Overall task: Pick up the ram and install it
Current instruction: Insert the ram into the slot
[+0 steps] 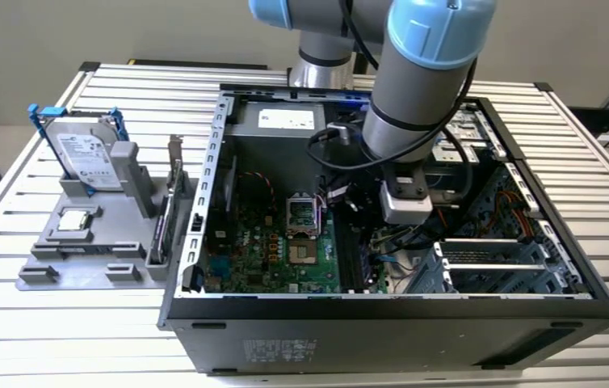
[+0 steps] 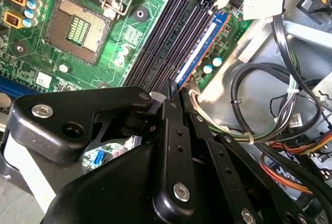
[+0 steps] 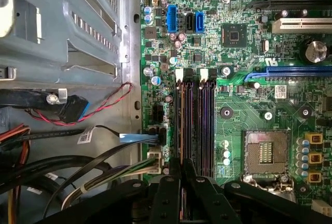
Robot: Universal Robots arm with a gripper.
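Observation:
The ram (image 2: 201, 45) is a thin blue-edged stick standing on edge along the outermost of the black memory slots (image 3: 206, 125) on the green motherboard (image 1: 272, 250). It runs away from my fingertips in both wrist views and shows as a narrow brownish strip, the ram (image 3: 179, 128), in the first wrist view. My gripper (image 2: 175, 90) is shut on its middle, fingers pinched together over the top edge. In the exterior view the gripper (image 1: 391, 234) reaches down inside the open computer case (image 1: 391, 311), beside the slots. How deep the stick sits in the slot I cannot tell.
The processor socket (image 3: 265, 151) lies beside the slots. Cable bundles (image 2: 259, 105) and a metal drive cage (image 1: 493, 263) crowd the other side. Outside the case, on the exterior view's left, a grey fixture (image 1: 78, 271) holds a hard drive (image 1: 84, 158) and a bracketed card (image 1: 175, 190).

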